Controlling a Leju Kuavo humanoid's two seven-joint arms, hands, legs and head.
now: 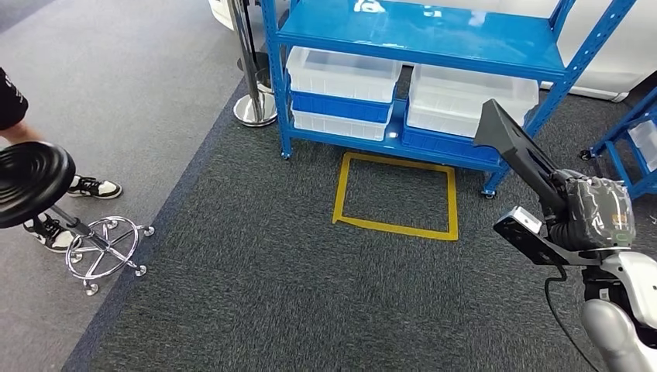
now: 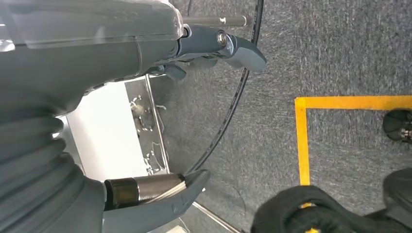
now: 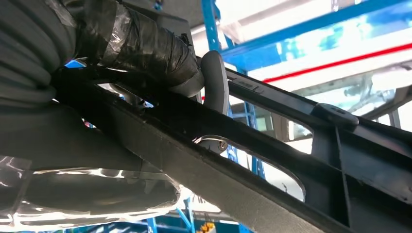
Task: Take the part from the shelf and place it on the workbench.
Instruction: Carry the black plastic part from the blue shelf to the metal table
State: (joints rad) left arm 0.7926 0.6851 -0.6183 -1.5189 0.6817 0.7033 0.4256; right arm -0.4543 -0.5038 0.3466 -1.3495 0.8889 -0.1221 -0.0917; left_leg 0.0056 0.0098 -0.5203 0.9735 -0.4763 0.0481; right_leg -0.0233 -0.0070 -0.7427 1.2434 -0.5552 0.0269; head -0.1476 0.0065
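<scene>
A dark grey carpeted floor (image 1: pixel 256 294) is seen spread before a blue metal shelf rack (image 1: pixel 422 35), on whose low shelf two white translucent plastic bins (image 1: pixel 345 74) are stacked over blue trays. A rectangle of yellow tape (image 1: pixel 395 194) is marked on the carpet just in front of the rack. At the picture's left, a black round-seated stool on a chrome wheeled base (image 1: pixel 31 182) is tilted beside a person's black-and-white sneakers (image 1: pixel 93 187), and a chrome stanchion post (image 1: pixel 254 108) is stood near the rack's left leg. The long black plastic part (image 1: pixel 515 143) is held clear of the shelf, raised at a slant to the right of the tape rectangle, its upper end overlapping the rack's lower right corner in the head view. It is gripped by the right hand (image 1: pixel 593 213), which is wrapped in clear film; in the right wrist view a grey thumb (image 3: pixel 214 82) is seen pressed over the part's ribbed frame. The left hand (image 2: pixel 145 53) is seen above the carpet in its wrist view, its fingers (image 2: pixel 240 48) extended with nothing held between them.
</scene>
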